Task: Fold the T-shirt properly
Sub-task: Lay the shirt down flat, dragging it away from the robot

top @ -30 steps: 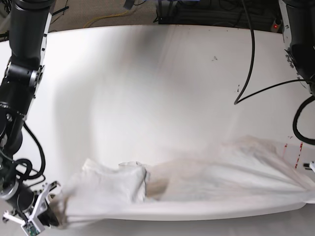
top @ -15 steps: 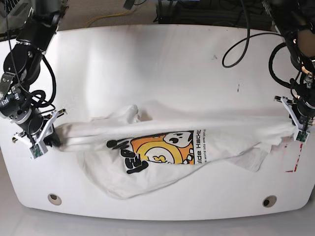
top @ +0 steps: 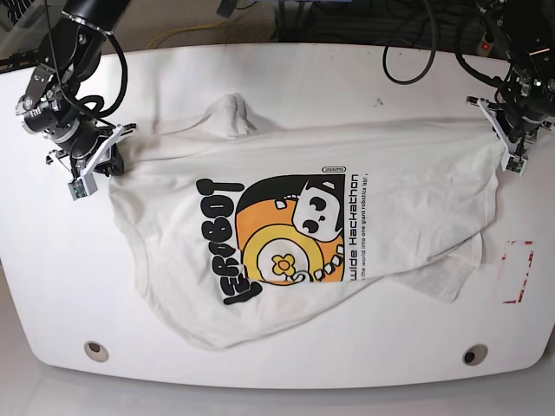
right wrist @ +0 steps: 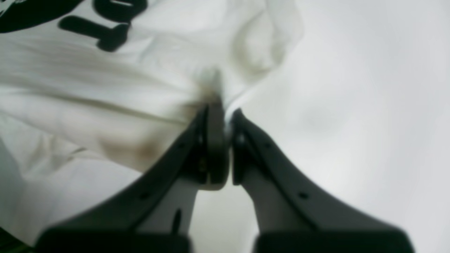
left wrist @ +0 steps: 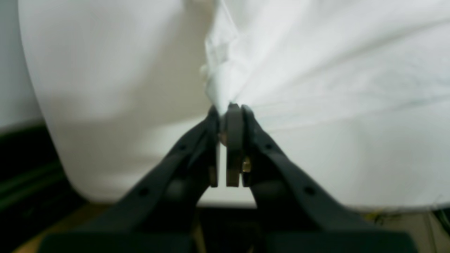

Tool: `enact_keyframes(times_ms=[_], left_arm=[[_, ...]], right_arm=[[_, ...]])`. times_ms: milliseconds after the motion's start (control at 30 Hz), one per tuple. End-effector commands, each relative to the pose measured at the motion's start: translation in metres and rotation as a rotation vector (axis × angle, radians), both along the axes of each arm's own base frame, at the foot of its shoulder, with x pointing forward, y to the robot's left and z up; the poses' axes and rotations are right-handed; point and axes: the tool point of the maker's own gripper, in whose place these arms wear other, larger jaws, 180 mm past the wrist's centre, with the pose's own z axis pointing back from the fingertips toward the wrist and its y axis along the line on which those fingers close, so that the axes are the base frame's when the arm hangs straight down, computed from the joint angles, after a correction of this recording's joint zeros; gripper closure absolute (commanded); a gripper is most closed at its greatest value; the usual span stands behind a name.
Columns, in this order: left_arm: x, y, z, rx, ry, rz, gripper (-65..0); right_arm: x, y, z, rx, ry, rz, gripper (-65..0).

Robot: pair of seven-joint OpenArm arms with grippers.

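Now the T-shirt (top: 295, 243) lies spread, picture up, farther toward the table's (top: 260, 78) back edge than before. It looks soft, light and floppy, so corners are best to grab. Both grippers, left (top: 513, 143) and right (top: 97, 165), are closed, pinching its back corners.

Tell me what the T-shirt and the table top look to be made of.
T-shirt: soft woven or knit fabric, likely cotton, matte off-white; it drapes and creases into fine folds where the left gripper and right gripper pinch it. Table: hard, smooth white board, perhaps laminate, with faint sheen and a few dark scuffs.
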Motion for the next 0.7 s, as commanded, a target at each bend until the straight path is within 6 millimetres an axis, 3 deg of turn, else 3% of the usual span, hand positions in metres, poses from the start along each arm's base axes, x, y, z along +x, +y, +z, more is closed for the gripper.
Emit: enact_keyframes(times_ms=[0, 233, 533, 600, 667], left_arm=[[-0.009, 0.006, 0.001, 0.033, 0.004, -0.015, 0.0], [-0.032, 0.003, -0.013, -0.012, -0.009, 0.012, 0.0], [-0.051, 0.003, -0.02, -0.029, -0.002, 0.037, 0.0], [-0.053, 0.006, -0.019, -0.024, -0.006, 0.043, 0.0], [-0.054, 0.01, -0.018, -0.021, -0.009, 0.053, 0.0]], right_arm=[[-0.003, -0.004, 0.003, -0.001, -0.018, -0.02, 0.0], [-0.028, 0.009, -0.02, 0.045, 0.049, -0.037, 0.0], [-0.045, 0.022, -0.035, 0.085, 0.094, -0.047, 0.0], [-0.047, 0.023, -0.036, 0.093, 0.095, -0.048, -4.0], [-0.048, 0.027, -0.037, 0.107, 0.096, -0.051, -13.3]])
